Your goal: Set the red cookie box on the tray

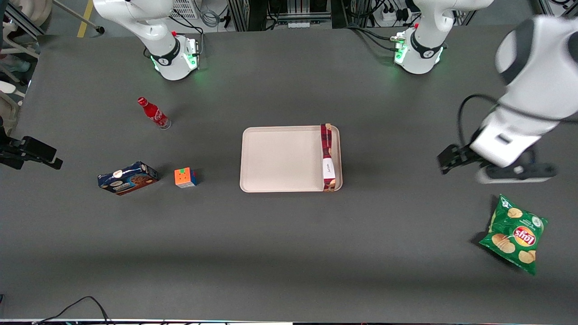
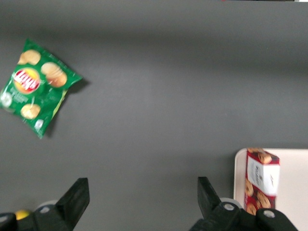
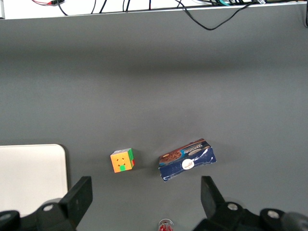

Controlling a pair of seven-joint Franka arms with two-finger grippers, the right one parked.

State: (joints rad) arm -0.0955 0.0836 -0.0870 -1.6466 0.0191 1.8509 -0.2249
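Note:
The red cookie box [image 1: 328, 157] lies flat in the tray [image 1: 280, 158], pressed along the rim nearest the working arm's end of the table. In the left wrist view the red cookie box [image 2: 262, 180] shows its tartan side, white label and cookie pictures, with the tray [image 2: 293, 183] under it. My gripper [image 1: 447, 161] hovers over bare table well away from the tray, toward the working arm's end. Seen from the wrist, the gripper [image 2: 142, 185] is open with its fingers wide apart and only grey table between them.
A green chips bag [image 1: 515, 232] [image 2: 38, 86] lies nearer the front camera than my gripper. Toward the parked arm's end sit a blue cookie box [image 1: 128, 178] [image 3: 187, 160], a colour cube [image 1: 185, 177] [image 3: 121, 160] and a red bottle [image 1: 153, 113].

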